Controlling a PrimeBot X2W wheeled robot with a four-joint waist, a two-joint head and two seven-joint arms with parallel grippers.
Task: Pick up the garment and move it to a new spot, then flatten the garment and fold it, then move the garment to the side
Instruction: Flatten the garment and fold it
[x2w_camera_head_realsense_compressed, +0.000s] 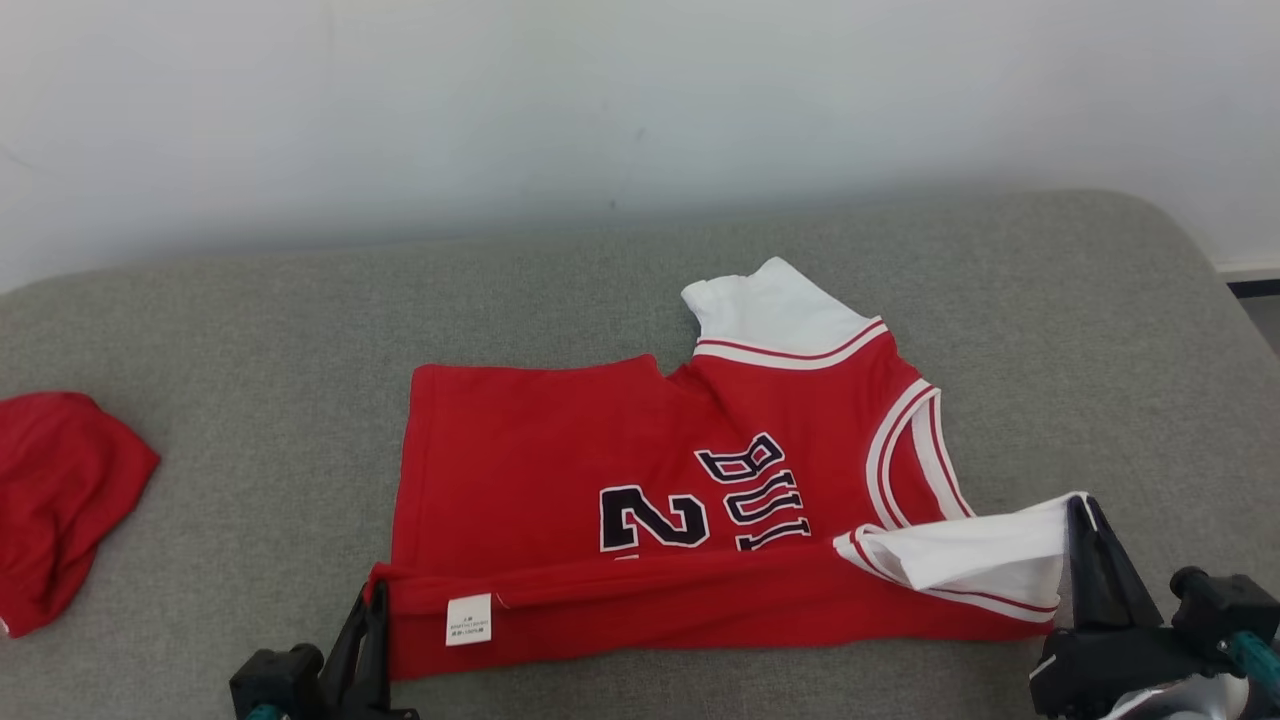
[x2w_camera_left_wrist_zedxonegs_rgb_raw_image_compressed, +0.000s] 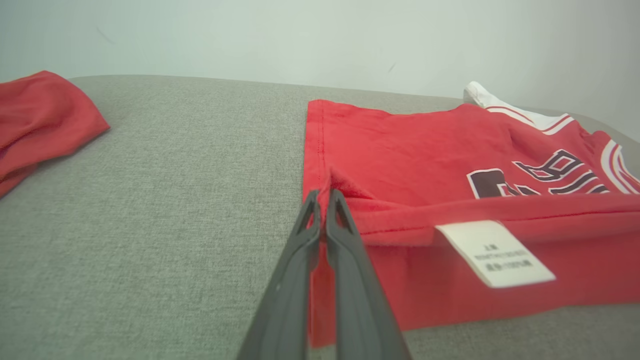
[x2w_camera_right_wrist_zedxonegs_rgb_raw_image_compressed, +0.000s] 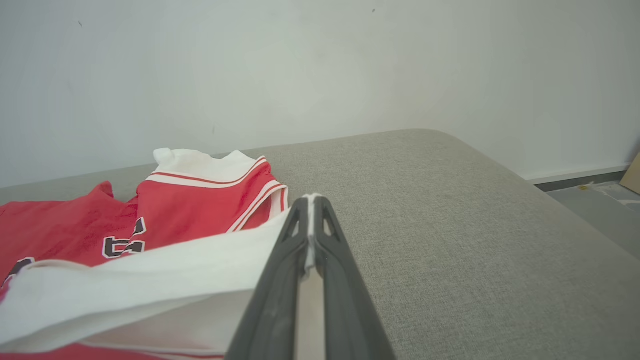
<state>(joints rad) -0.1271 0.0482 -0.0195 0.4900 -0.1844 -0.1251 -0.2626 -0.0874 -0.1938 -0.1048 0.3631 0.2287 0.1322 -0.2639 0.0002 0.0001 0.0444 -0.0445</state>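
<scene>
The garment (x2w_camera_head_realsense_compressed: 560, 470) is a red jersey with white sleeves and dark lettering, lying sideways on the grey cushion (x2w_camera_head_realsense_compressed: 250, 330). Its near edge is lifted and folded over, showing a white label (x2w_camera_head_realsense_compressed: 468, 619). My left gripper (x2w_camera_head_realsense_compressed: 376, 597) is shut on the red hem corner at the lower left, seen close up as my left gripper (x2w_camera_left_wrist_zedxonegs_rgb_raw_image_compressed: 324, 192) pinching the garment (x2w_camera_left_wrist_zedxonegs_rgb_raw_image_compressed: 400, 150). My right gripper (x2w_camera_head_realsense_compressed: 1080, 503) is shut on the white sleeve edge at the lower right; in the right wrist view my right gripper (x2w_camera_right_wrist_zedxonegs_rgb_raw_image_compressed: 312, 197) clamps the white cloth of the garment (x2w_camera_right_wrist_zedxonegs_rgb_raw_image_compressed: 150, 270).
A second red cloth (x2w_camera_head_realsense_compressed: 55, 500) lies bunched at the cushion's left edge, also visible as the red cloth (x2w_camera_left_wrist_zedxonegs_rgb_raw_image_compressed: 40, 120) in the left wrist view. A pale wall (x2w_camera_head_realsense_compressed: 640, 100) stands behind. The cushion drops off to the floor (x2w_camera_right_wrist_zedxonegs_rgb_raw_image_compressed: 600, 200) on the right.
</scene>
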